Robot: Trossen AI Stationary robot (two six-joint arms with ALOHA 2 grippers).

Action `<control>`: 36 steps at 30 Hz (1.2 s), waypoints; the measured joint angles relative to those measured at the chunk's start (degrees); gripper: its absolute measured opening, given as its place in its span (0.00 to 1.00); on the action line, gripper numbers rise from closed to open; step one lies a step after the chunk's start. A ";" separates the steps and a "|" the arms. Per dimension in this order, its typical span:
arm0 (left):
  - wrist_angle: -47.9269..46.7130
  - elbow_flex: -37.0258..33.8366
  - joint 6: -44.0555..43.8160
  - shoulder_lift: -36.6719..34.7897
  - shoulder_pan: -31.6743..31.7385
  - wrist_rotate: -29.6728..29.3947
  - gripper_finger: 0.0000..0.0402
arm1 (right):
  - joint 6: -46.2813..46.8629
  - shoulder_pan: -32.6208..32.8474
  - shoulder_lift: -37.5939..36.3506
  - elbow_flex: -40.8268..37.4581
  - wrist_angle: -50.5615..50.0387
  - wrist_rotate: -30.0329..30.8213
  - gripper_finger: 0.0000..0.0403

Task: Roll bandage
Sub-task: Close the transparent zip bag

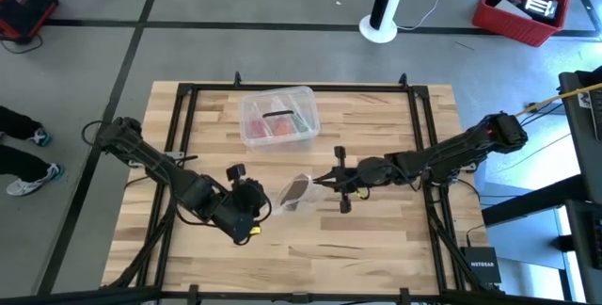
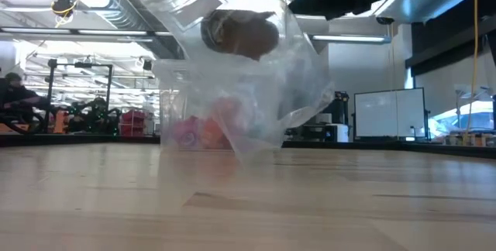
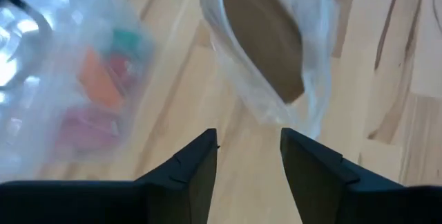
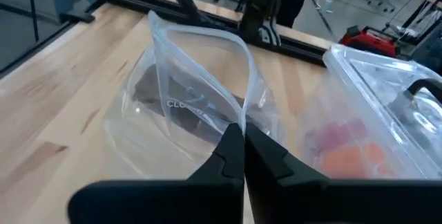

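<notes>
the bandage (image 1: pixel 296 189) is not laid out as a strip here: it shows as a compact brown-tan roll sitting inside a crinkled clear plastic bag (image 1: pixel 293 198), near the middle of the wooden table (image 1: pixel 376 248), just in front of the clear plastic box (image 1: pixel 278 115) with red and pink contents. in the high view the dark roll reads as a short oval whose long axis runs on a slant, from the near-left up toward the far-right. in the left wrist view the bandage (image 3: pixel 266 41) looks like a smooth, dull brown oval face seen through the plastic, with no loose tail visible. in the low view the bandage (image 2: pixel 240 34) hangs above the tabletop inside the lifted bag (image 2: pixel 256 88), the bag's lower corner drooping down toward the wood.

the right gripper (image 1: pixel 331 181) reaches in from the right, and in its wrist view its fingers (image 4: pixel 231 156) are pressed together on the bag's upper edge (image 4: pixel 238 124), pinching the plastic and holding the bag up. the bandage (image 4: pixel 176 110) shows dark behind the printed plastic there.

the left gripper (image 1: pixel 263 201) sits just left of the bag; its fingers (image 3: pixel 200 162) are spread apart with bare wood between them, gripping nothing, the bag just ahead of their tips.
</notes>
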 joint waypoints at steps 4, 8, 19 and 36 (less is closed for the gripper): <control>2.62 -3.87 -4.53 0.13 -2.11 1.28 0.38 | 0.00 -0.01 0.00 1.03 -3.17 0.02 0.00; 3.56 -6.95 -9.15 0.02 -4.89 1.34 0.38 | 0.20 0.00 0.00 1.03 -4.43 0.07 0.00; 29.07 -23.80 -10.23 -1.34 -6.47 -2.57 0.38 | 0.48 -0.02 0.00 1.03 -4.15 0.15 0.00; 77.14 -43.68 3.33 -3.75 -5.03 -10.89 0.35 | 1.02 -0.02 0.02 1.03 -3.80 1.97 0.00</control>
